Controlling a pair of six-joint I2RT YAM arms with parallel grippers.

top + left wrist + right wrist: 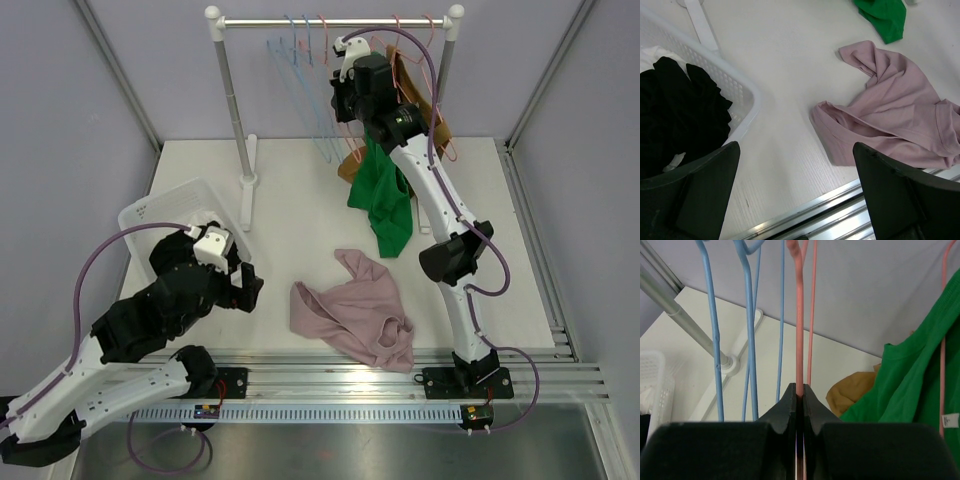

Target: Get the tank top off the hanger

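Up at the back of the table (290, 190), the green tank top (385, 205) hangs from the rail (330, 20), drooping in a long slack fold beside the right arm, its lower end close to the tabletop. It looks light, thin and floppy, the sort of knit that stretches and snags on a hanger rather than sliding off cleanly. To my eye the place to take it is a shoulder strap or the neckline near the wire, then draw it sideways off the end. The right gripper (799, 390) has its jaws pressed together on a salmon hanger (799, 330). From the wrist view the green cloth seems to sit further right, by a pink hanger (942, 340), and I cannot tell whether the pinched wire carries it. Blue hangers (747, 315) hang bare just to the left, and a mustard garment (855, 385) shows behind the green. Down on the table lies a crumpled pink garment (890, 110). The left gripper (797, 195) hovers well above the table with jaws spread wide and empty, between that and the white basket (740, 85), which holds dark clothing.
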